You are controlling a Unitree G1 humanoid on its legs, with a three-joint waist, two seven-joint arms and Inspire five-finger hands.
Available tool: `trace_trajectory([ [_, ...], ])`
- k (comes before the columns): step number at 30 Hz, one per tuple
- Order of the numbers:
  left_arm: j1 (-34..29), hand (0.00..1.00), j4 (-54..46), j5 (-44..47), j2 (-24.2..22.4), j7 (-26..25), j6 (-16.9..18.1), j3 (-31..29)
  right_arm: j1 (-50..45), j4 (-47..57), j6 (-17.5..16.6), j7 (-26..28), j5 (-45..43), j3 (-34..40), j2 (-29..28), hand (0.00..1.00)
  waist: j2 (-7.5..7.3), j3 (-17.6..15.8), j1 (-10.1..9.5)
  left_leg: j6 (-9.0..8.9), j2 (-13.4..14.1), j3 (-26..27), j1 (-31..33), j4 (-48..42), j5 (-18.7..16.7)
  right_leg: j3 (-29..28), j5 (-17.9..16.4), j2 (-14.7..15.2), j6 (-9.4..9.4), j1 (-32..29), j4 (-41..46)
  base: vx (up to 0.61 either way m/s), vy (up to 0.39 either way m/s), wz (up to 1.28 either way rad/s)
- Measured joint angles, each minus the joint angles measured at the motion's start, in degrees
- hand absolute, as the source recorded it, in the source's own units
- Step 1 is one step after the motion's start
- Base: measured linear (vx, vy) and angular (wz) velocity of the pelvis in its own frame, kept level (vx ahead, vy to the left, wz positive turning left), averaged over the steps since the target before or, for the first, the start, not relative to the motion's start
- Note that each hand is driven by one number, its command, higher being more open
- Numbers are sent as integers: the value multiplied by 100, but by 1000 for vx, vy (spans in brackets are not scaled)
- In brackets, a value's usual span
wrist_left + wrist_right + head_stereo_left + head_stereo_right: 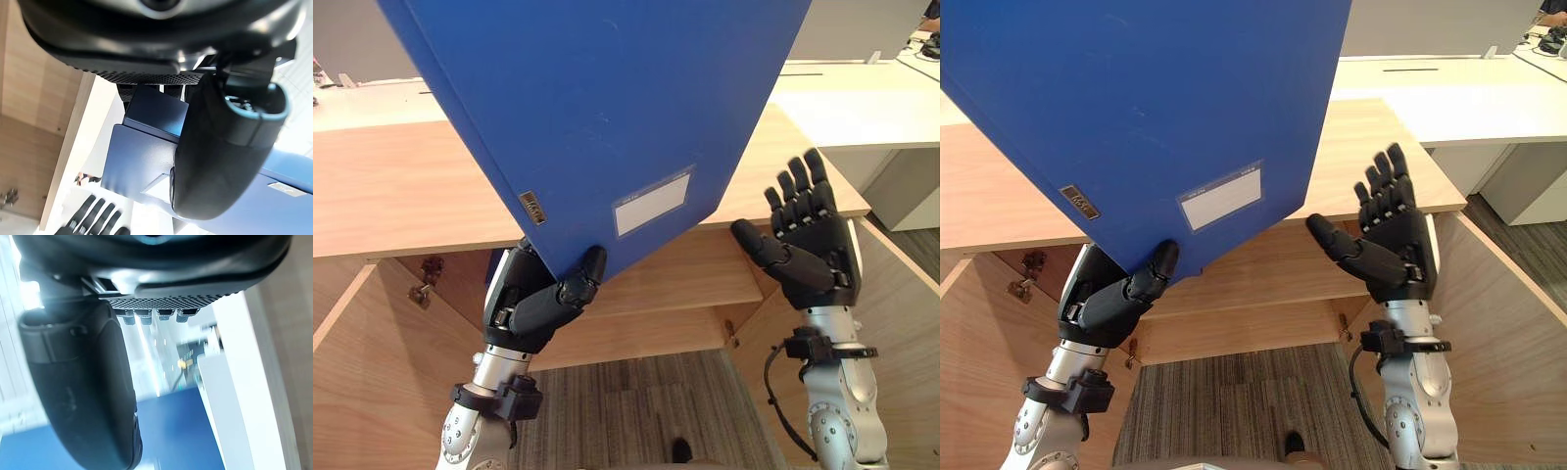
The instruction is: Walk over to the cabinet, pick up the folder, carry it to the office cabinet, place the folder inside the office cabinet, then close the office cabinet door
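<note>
Blue folder (597,108), pinched at its corner by the left hand (533,308), should be steadied with the splayed, empty right hand (813,250).

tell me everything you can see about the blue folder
The blue folder is big, stiff and smooth, plastic-looking, with a white label and a small metal tag near its lower edge. It is tilted, one corner lowest, above the wooden cabinet. The left hand pinches that corner, thumb on the front. The right hand is open beside it, not touching.

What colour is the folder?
The folder is blue, with a white label; clearest in the left eye view.
</note>
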State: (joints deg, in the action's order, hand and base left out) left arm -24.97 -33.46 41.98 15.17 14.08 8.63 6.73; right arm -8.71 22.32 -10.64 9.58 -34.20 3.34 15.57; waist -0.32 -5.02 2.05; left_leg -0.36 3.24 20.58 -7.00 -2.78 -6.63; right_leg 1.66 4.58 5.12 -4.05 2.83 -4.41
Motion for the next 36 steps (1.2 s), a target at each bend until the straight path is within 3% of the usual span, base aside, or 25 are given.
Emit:
trace_trajectory([
  [1,56,0,315,195,341,105,-90,268,577,-513,6,89,-43,-582,654,100,1,-1,-30,5,0,-42,39,-59,-2,37,1,16,-1,1,32,-197,-146,8],
  [4,56,0,334,197,374,105,-90,276,598,-554,12,89,-50,-611,738,100,1,-1,-87,5,1,-45,45,-68,-2,41,1,16,-1,1,33,-97,-76,3],
  [5,57,0,339,214,388,105,-90,278,607,-562,12,89,-51,-623,759,0,1,-1,-98,5,-1,-46,45,-68,-2,42,1,19,-2,1,33,-41,-33,1],
  [7,58,0,406,329,417,106,-86,295,721,-653,10,82,-68,-772,914,0,1,-1,-93,6,-8,-68,72,-73,-2,68,3,32,-4,2,33,-59,-37,5],
  [11,250,0,846,1061,690,104,-86,416,1589,-1338,121,64,-223,-1514,1808,0,1,0,-130,20,-31,-299,194,-91,41,286,5,70,-16,0,31,-59,-41,28],
  [15,155,0,977,1315,613,93,-43,368,1729,-1341,172,121,-218,-1503,1638,0,4,2,-367,17,-12,-452,248,-82,84,424,5,56,-16,19,31,-1,-44,22],
  [21,120,0,1074,893,342,78,-22,202,1730,-1206,170,221,-53,-1357,1094,0,-2,7,-368,32,-55,-560,245,-49,93,499,6,102,-14,61,39,-11,-5,8],
  [22,115,100,1074,824,288,78,-22,178,1722,-1196,170,217,-18,-1338,1012,0,-2,7,-369,36,-59,-565,245,-44,95,501,6,105,-14,61,41,-44,-12,5],
  [31,-33,100,1152,-396,-559,-47,-10,-460,1379,-814,186,204,558,-1088,89,0,2,12,-392,67,-111,-676,250,59,181,611,4,141,-13,73,41,-41,-22,7],
  [36,20,100,1661,-726,-1125,-314,122,-1673,1150,-738,185,108,909,-683,-348,0,5,15,-395,75,-139,-767,240,96,222,693,-8,167,-6,121,41,-41,-22,9],
])
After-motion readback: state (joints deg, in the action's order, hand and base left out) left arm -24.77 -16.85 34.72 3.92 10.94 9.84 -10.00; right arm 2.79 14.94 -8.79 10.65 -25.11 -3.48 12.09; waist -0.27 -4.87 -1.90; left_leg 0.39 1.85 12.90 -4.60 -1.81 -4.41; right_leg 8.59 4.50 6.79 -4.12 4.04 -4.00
